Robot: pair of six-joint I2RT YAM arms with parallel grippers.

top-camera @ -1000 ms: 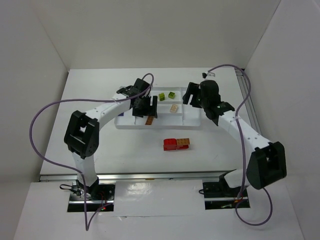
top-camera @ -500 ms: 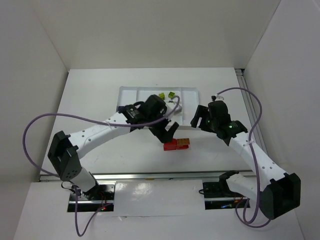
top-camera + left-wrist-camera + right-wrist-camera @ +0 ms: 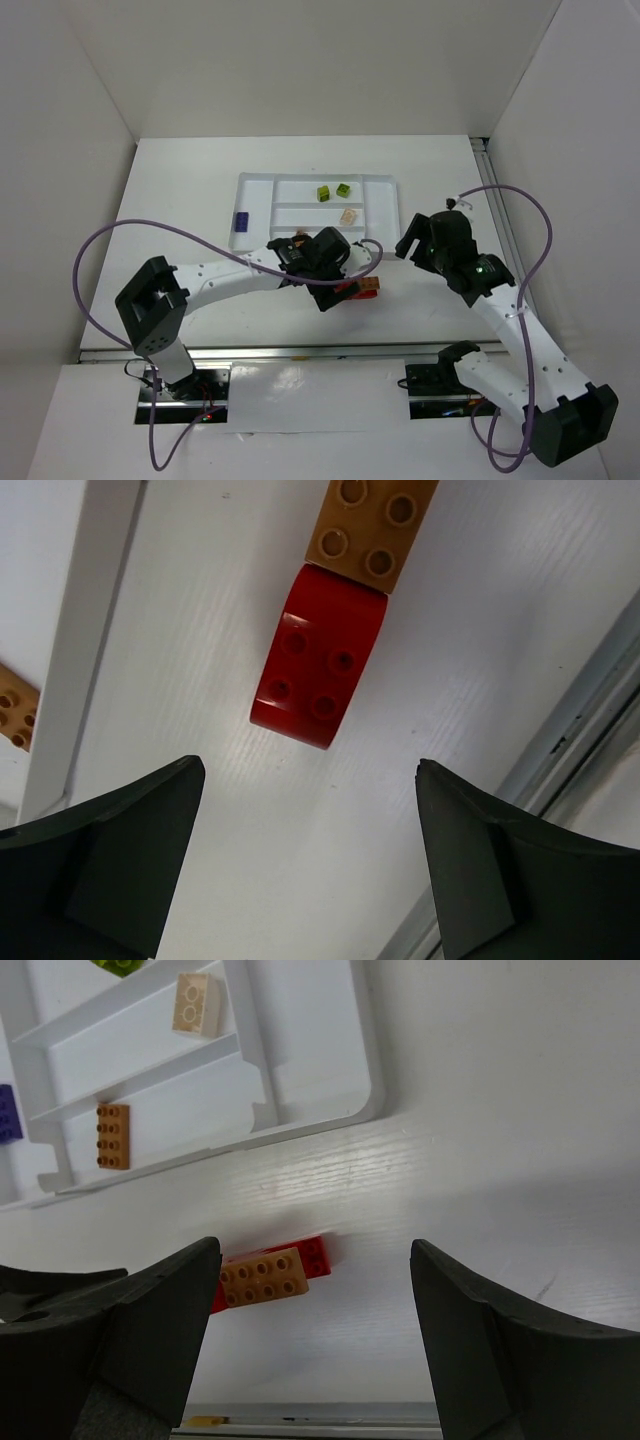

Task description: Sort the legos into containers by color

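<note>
Red brick (image 3: 318, 670) just ahead of left claw (image 3: 310, 770), spread wide | right claw (image 3: 315, 1250) spread

High overhead camera looks down; both close wrist cameras share the red brick (image 3: 318, 670).

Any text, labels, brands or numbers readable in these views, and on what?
None can be read. The red brick, the orange brick against it and the white tray show no print, label or number. Any embossing on them is too small to tell.
</note>
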